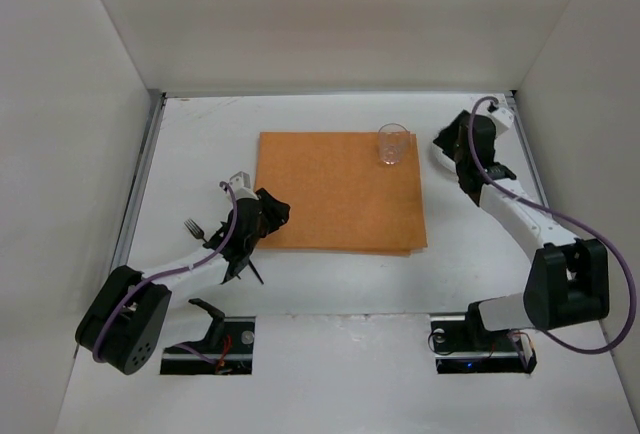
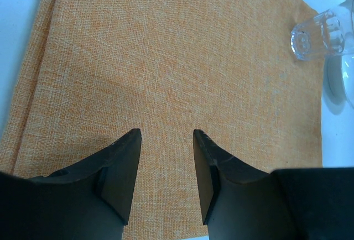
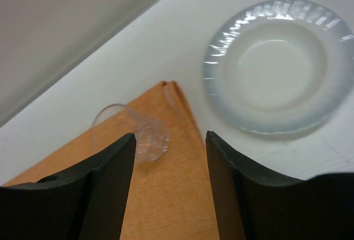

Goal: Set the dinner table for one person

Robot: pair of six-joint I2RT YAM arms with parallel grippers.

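Glassware looks settled: we see the glass upright on the far right corner of the placemat, with the right gripper beside that corner, fingers apart and empty. We judge the plate, on the dinner table just right of the placemat, comes next: grip its rim and carry it mid-placemat. Over the placemat's near left edge the left gripper hovers, fingers apart, holding nothing; the fork lies left of the placemat.

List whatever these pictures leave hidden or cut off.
- Top view: the round white ribbed plate is mostly hidden under the right arm's wrist.
- Top view: the small dark fork is tiny, its handle covered by the left arm.
- Left wrist view: the clear drinking glass is cut off by the right edge.
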